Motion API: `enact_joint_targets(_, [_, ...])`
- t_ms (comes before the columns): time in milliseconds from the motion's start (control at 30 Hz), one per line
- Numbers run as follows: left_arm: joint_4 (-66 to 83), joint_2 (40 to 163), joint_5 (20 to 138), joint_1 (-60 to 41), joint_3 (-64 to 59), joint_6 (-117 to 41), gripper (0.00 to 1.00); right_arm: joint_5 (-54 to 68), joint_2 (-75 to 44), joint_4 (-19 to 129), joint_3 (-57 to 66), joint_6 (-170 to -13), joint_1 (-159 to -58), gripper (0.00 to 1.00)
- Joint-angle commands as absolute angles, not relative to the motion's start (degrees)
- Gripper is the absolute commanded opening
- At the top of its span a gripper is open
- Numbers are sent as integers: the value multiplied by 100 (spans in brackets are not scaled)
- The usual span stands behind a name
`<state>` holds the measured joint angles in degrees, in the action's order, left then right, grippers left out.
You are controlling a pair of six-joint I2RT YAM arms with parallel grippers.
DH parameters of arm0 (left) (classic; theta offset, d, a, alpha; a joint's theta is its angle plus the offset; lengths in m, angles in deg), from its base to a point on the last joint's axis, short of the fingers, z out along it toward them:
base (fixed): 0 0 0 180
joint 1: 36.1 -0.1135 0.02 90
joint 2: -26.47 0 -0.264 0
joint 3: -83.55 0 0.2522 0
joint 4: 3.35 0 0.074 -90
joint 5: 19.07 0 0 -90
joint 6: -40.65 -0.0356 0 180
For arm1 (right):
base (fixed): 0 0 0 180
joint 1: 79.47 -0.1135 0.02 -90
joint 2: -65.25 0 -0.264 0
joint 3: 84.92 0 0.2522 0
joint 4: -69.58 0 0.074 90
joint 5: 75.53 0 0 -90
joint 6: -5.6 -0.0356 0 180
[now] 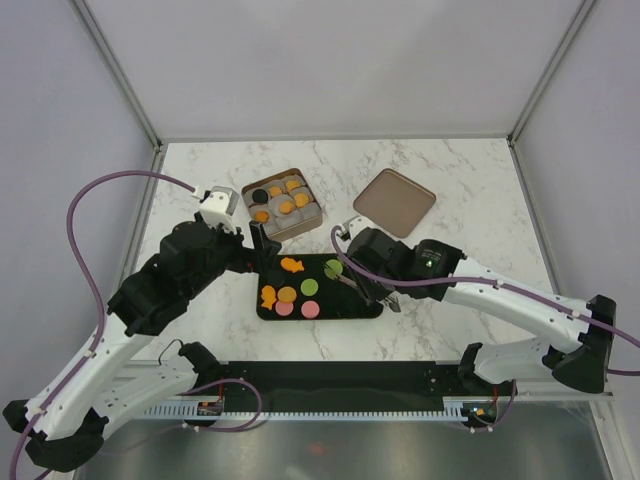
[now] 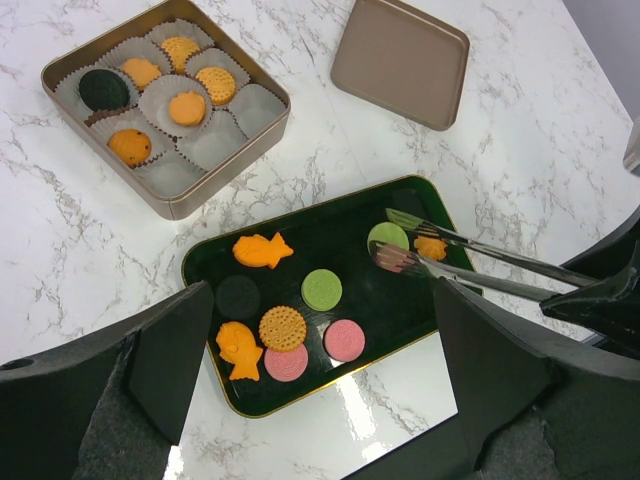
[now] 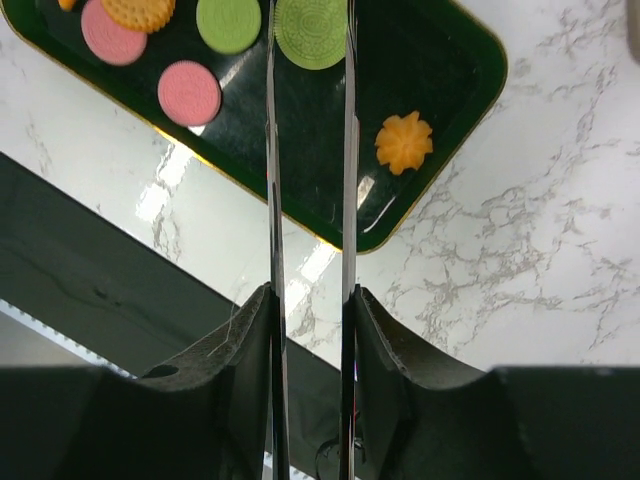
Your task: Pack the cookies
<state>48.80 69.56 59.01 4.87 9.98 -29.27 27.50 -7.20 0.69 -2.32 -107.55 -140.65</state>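
Loose cookies lie on a black tray [image 2: 205, 262]: two orange fish [image 2: 262, 250], a black disc [image 2: 238, 296], an orange biscuit [image 2: 283, 327], two pink discs [image 2: 344, 340], a green disc [image 2: 321, 289] and an orange flower [image 3: 404, 142]. My right gripper [image 3: 310, 300] is shut on metal tongs [image 3: 272, 150]. The tong blades stand on either side of a second green cookie [image 3: 312, 32], touching its edges. My left gripper [image 2: 325, 330] is open and empty above the tray's far left corner. A gold tin [image 2: 255, 135] holds a black and several orange cookies in paper cups.
The tin's lid [image 2: 400, 60] lies flat on the marble table, to the right of the tin [image 1: 283, 203] and beyond the tray [image 1: 365, 308]. Some paper cups in the tin are empty. Enclosure walls stand around the table.
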Motion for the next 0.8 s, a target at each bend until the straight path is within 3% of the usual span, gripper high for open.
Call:
enact_joint_targets(0, [4662, 6910, 5775, 485, 897, -2852, 100, 2985, -892, 299, 293, -10611, -13880, 34])
enact_joint_targets(400, [4644, 6936, 5590, 494, 414, -3010, 100, 2027, -2772, 1635, 2305, -10233, -12658, 35])
enact_joint_targets(633, [4557, 7190, 5441, 494, 28, -3238, 100, 1456, -4170, 1820, 3702, -10180, -12578, 34])
enact_joint_targets(767, [4539, 7366, 5327, 494, -79, -3361, 100, 1245, -4549, 1803, 3897, -10136, -12570, 34])
